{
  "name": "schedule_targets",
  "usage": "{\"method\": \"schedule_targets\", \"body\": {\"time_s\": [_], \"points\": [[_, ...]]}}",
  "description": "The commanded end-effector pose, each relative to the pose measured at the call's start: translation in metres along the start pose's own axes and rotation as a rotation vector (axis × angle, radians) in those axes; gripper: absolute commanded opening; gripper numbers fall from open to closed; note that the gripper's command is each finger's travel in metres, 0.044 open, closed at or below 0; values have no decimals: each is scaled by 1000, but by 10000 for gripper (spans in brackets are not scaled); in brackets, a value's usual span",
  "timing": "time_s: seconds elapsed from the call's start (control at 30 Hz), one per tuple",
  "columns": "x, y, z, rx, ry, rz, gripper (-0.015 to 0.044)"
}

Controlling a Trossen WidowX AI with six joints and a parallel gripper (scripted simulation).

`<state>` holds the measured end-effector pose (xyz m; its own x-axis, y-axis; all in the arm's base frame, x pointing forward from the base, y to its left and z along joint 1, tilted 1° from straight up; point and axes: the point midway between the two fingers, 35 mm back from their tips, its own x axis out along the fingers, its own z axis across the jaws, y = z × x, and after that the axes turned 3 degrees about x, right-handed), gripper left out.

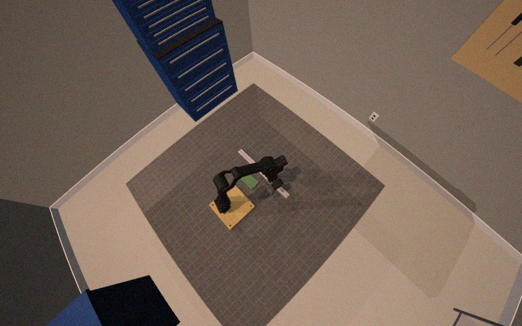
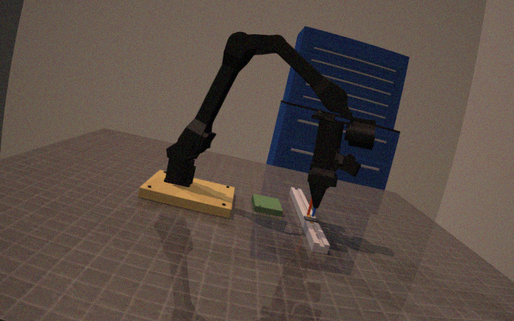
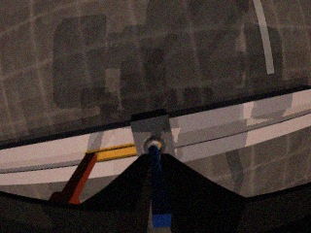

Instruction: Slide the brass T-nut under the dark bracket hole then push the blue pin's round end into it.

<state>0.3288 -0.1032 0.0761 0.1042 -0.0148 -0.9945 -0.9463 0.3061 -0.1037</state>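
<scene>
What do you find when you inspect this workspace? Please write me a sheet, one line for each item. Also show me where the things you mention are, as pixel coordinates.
Surface: dark tiled mat [image 1: 308,214] [image 2: 113,265].
Job's things: rail [image 1: 249,158] [image 2: 320,242] [image 3: 272,108] with bracket [image 3: 150,125] across it; nut [image 3: 117,151] in the slot beside the bracket, orange handle [image 2: 310,207] [image 3: 80,181] leaning up; pin [image 3: 155,180] at the bracket hole; green tray [image 1: 251,182] [image 2: 267,204] beside the rail.
Clutter: nothing seen.
Pincer [image 2: 315,207] [image 3: 155,162]: shut on the pin.
Cables: nothing seen.
Surroundings: blue cabinet [image 1: 204,77] [image 2: 340,94], wall socket [image 1: 373,117].
</scene>
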Motion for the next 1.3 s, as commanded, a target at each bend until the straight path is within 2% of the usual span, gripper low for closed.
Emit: {"method": "schedule_targets", "body": {"time_s": [0.0,1.27], "points": [[7,2,1,3,-2,11,-150],[14,4,0,0,1,2,-150]]}}
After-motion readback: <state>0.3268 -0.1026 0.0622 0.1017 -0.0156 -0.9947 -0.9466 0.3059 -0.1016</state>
